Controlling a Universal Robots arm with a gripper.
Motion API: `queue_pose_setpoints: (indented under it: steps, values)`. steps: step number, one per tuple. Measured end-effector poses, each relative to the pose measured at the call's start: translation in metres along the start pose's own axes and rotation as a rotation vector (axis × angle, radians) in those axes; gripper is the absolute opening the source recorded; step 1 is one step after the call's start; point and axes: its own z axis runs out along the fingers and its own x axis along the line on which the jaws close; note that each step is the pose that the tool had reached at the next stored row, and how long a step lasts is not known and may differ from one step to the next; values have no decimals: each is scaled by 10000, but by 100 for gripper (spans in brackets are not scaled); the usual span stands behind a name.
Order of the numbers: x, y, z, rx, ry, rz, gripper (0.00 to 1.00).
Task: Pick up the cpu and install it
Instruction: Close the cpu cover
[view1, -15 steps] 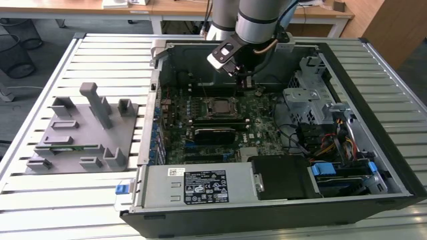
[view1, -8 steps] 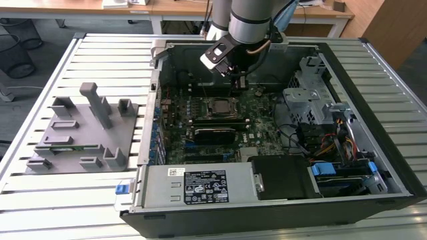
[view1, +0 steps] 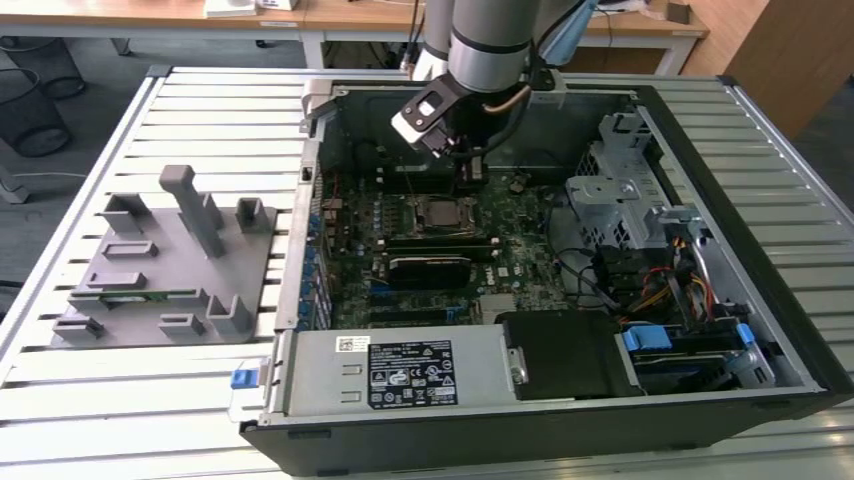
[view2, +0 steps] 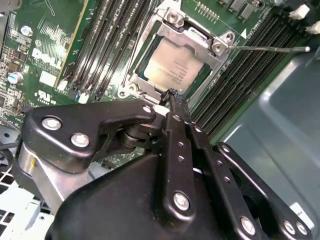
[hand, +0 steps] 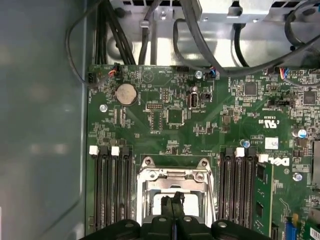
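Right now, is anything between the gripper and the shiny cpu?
No. In the second wrist view the shut gripper points at the cpu, which lies in its socket frame, and nothing sits between them.

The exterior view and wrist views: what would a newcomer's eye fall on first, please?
The open computer case on the slatted table, with the arm reaching into it, dominates the exterior view. In the second wrist view the silvery cpu lies in its socket, the shut gripper poised close to its edge. A grey fixture tray sits beside the case at the exterior view's left.
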Motion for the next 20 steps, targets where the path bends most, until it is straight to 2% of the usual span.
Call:
queue_pose_setpoints:
  steps: [4, 13, 20]
  values:
    - [-2, -55, 57, -1, -11, -1, 11]
    - [-19, -325, 127, -1, -10, -2, 11]
    - [-20, -405, 175, -19, -10, -2, 11]
